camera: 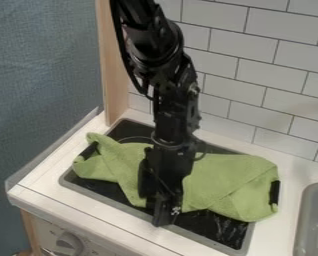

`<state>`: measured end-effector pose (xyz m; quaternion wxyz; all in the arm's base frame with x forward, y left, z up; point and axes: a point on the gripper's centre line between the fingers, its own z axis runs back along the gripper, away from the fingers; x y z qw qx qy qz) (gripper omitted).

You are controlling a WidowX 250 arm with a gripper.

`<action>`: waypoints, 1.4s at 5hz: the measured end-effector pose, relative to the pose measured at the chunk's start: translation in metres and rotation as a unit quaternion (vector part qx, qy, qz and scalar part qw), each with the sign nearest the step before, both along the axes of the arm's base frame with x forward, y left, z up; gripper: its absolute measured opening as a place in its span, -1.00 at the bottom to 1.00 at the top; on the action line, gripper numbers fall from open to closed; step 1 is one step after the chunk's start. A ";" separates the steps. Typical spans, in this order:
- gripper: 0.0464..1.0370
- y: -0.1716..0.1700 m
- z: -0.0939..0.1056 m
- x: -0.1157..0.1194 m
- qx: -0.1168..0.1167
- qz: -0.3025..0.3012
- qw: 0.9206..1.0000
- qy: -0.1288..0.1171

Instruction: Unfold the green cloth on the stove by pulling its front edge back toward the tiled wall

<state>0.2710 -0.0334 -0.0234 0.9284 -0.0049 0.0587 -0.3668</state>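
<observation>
Your gripper (163,215) is low at mid-cloth; can't tell if open, closed or gripping. Green cloth (232,182) spreads to both sides of it, across blk. stove top (215,231).

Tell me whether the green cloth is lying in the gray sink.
No, the green cloth lies across the dark stove top, beside the gray sink.

Soft light, faint shadows
</observation>
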 end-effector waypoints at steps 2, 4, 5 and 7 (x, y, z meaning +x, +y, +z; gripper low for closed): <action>0.22 -0.003 -0.004 0.006 -0.007 0.000 1.000 -0.001; -0.58 -0.004 -0.005 0.009 -0.009 0.001 1.000 -0.012; -0.76 -0.005 -0.005 0.009 -0.013 0.003 1.000 -0.020; -0.86 -0.006 -0.002 0.003 -0.025 0.003 0.999 -0.025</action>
